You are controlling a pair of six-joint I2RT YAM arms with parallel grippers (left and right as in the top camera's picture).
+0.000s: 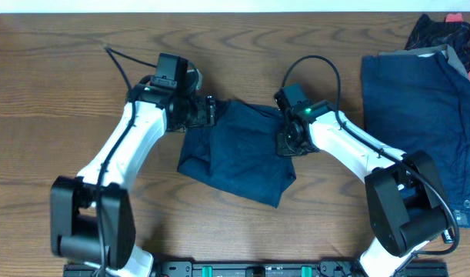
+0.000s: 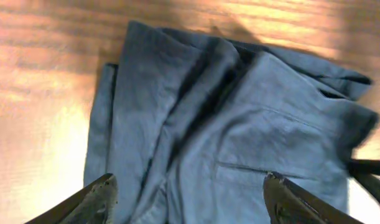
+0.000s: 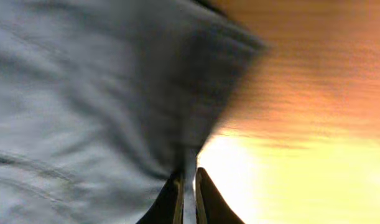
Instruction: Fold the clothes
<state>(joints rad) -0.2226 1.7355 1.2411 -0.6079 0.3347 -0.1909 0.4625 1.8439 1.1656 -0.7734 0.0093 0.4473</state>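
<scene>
A dark navy garment (image 1: 238, 150), partly folded and rumpled, lies at the table's middle. It fills much of the left wrist view (image 2: 239, 124), showing a pocket seam, and about the left half of the right wrist view (image 3: 84, 93). My left gripper (image 1: 209, 110) is open at the garment's upper left edge, its fingers (image 2: 186, 196) spread over the cloth. My right gripper (image 1: 284, 142) is shut on the garment's right edge, with a thin strip of cloth pinched between its fingers (image 3: 187, 186). A second navy garment (image 1: 419, 115) lies flat at the far right.
Dark and red cloth (image 1: 442, 31) is piled at the back right corner. A pale grey garment (image 1: 464, 54) pokes out from under the second navy garment's far edge. Bare wooden table (image 1: 50, 100) spreads to the left and in front.
</scene>
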